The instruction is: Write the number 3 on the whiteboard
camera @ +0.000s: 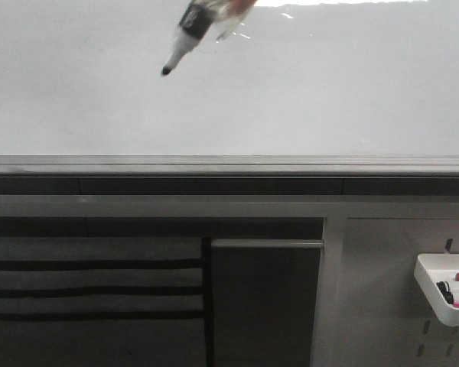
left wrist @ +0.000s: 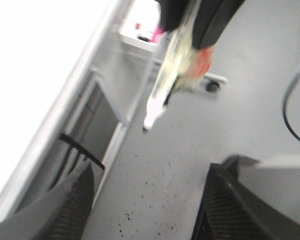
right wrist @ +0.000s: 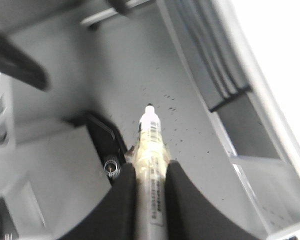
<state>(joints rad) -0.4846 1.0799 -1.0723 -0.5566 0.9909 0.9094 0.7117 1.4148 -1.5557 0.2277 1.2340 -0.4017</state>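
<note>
The whiteboard (camera: 306, 99) fills the upper front view, with a grey rail (camera: 229, 164) along its lower edge. No number 3 shows on it. A marker (camera: 185, 34) with a black nib points down-left in front of the board's upper part; I cannot tell whether the nib touches it. My right gripper (right wrist: 150, 169) is shut on the marker's barrel (right wrist: 151, 145). The left wrist view also shows this gripper (left wrist: 202, 20) holding the marker (left wrist: 170, 75). My left gripper (left wrist: 147, 210) is open and empty, away from the board (left wrist: 30, 60).
A white tray (camera: 447, 294) with several markers hangs on the grey perforated panel (camera: 382, 306) at the lower right. Dark slatted panels (camera: 92, 290) lie under the rail. Below is a speckled grey floor (left wrist: 190, 165) with a cable (left wrist: 290, 110).
</note>
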